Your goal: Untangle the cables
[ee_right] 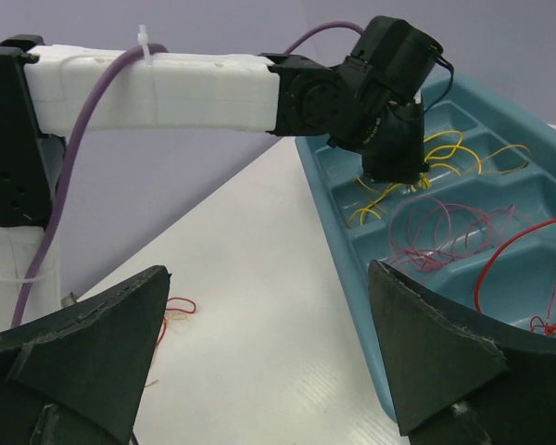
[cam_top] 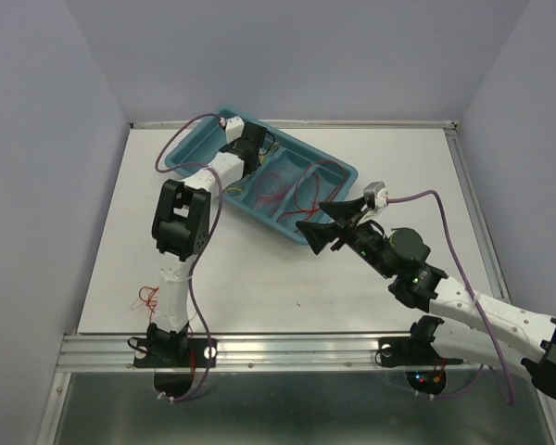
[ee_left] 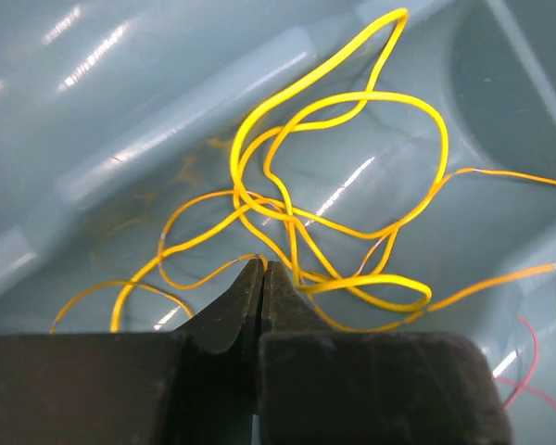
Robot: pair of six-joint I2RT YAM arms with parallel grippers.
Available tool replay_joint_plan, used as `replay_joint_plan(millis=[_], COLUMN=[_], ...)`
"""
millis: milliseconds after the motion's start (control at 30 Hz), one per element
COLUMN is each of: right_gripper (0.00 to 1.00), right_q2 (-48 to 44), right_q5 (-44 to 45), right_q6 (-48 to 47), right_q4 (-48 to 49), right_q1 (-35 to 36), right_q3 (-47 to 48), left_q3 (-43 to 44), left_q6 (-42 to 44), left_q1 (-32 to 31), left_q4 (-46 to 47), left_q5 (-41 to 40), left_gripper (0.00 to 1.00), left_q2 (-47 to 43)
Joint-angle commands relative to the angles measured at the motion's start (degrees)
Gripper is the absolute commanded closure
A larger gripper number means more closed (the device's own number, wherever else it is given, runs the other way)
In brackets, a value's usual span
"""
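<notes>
Cables (ee_left: pixel 259 206): hair-thin wires, sorted by colour across a teal tray (cam_top: pixel 190 153). Yellow ones lie in loose overlapping loops in the far compartment, crossing each other several times. A pink-red bundle (ee_right: pixel 445 232) sits in the next compartment, with brighter red strands (ee_right: pixel 510 246) nearer the right arm. One small red tangle (cam_top: pixel 146 297) lies outside the tray on the surface (cam_top: pixel 259 278), near the left arm's base.

Left claw (ee_left: pixel 262 269): fingers pressed together, tips down in the yellow loops. One yellow strand runs right up to the tips; can't tell if it's actually pinched.

Right claw (ee_right: pixel 269 352): spread wide, holding nothing, hanging above the surface just off the tray's near right edge, facing the tray.

Room: tray sits diagonally at the far centre. Left claw is boxed in by compartment ridges and the tray wall. Bare surface shows on the tray's left, right and near sides. Walls (cam_top: pixel 56 139) close in the left, far and right edges.
</notes>
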Motion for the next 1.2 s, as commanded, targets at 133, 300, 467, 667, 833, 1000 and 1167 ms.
replay_joint_plan(millis=[133, 300, 467, 667, 833, 1000, 1167], right_gripper=[0.07, 0.07, 0.07, 0.07, 0.07, 0.07, 0.07], right_q2=[-0.64, -0.55, -0.82, -0.99, -1.25, -1.34, 0.15], right_q5=[-0.35, -0.35, -0.26, -0.44, -0.61, -0.44, -0.96], right_q6=[-0.03, -0.03, -0.03, -0.11, -0.03, -0.20, 0.06], right_q4=[2.68, 2.68, 2.68, 2.68, 2.68, 2.68, 2.59], right_q1=[0.00, 0.00, 0.00, 0.00, 0.00, 0.00, 0.00], right_q3=[-1.20, -1.20, -1.29, -1.29, -1.46, -1.38, -0.76], left_q3=[-9.70, -12.34, -14.37, -13.84, -14.81, -11.47, -20.06], left_q6=[12.43, 17.44, 19.73, 21.93, 23.25, 27.72, 39.84], left_q1=[5.92, 7.51, 8.04, 8.22, 8.22, 9.18, 10.41], left_q4=[14.76, 16.53, 17.94, 16.97, 15.13, 8.02, 6.69], left_q5=[15.90, 22.76, 28.66, 32.54, 33.59, 35.62, 32.45], left_gripper=[1.00, 0.88, 0.71, 0.56, 0.48, 0.49, 0.49], left_q2=[-14.38, -17.37, -19.40, -20.01, -22.82, -25.10, -37.13])
